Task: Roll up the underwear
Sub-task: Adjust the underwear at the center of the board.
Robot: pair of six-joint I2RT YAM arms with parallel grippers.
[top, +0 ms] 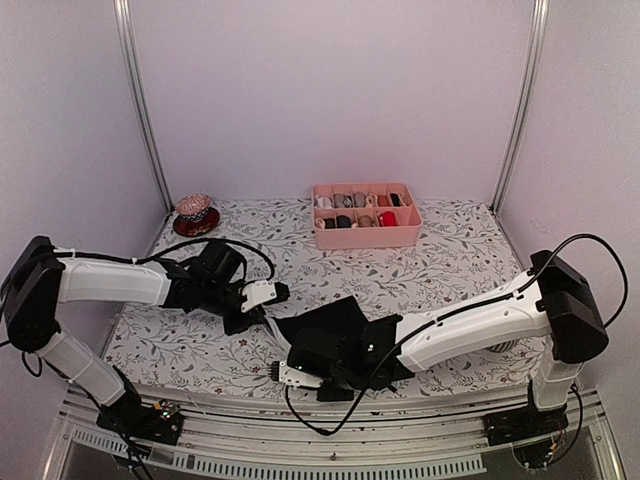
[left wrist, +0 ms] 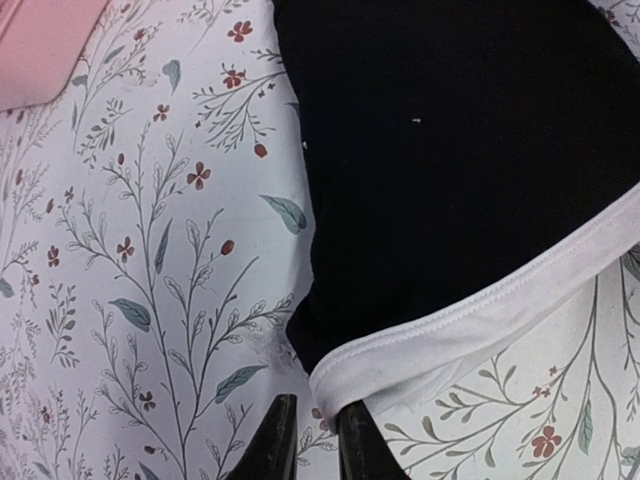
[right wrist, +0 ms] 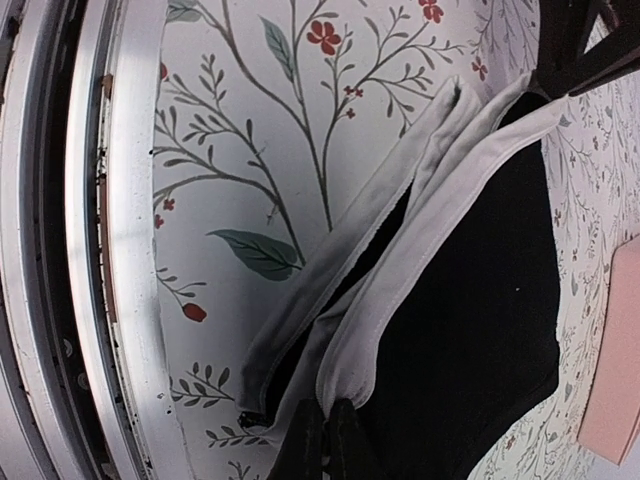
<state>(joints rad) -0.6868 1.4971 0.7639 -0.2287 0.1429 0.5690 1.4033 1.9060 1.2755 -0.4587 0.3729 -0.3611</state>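
black underwear [top: 330, 325] lies between 2 tools. right gripper [right wrist: 322, 437] clamped tight on pale waistband [right wrist: 400, 290] right at its tips. left gripper [left wrist: 313, 432] nearly closed, waistband corner at its tips, can't tell if gripped. risk: corner slips out on lift, roll skews.

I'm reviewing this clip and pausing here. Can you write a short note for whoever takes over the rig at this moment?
Left gripper: fingers nearly together at one corner of the pale waistband; a grip cannot be confirmed.
Right gripper: shut on a folded edge of the waistband, close to the table's near rail.
Underwear: one black pair lies spread flat on the floral table between the two grippers. No second pair can be made out.
Done: both grippers are at the waistband.
Left: the whole roll; no turn of fabric has been started.
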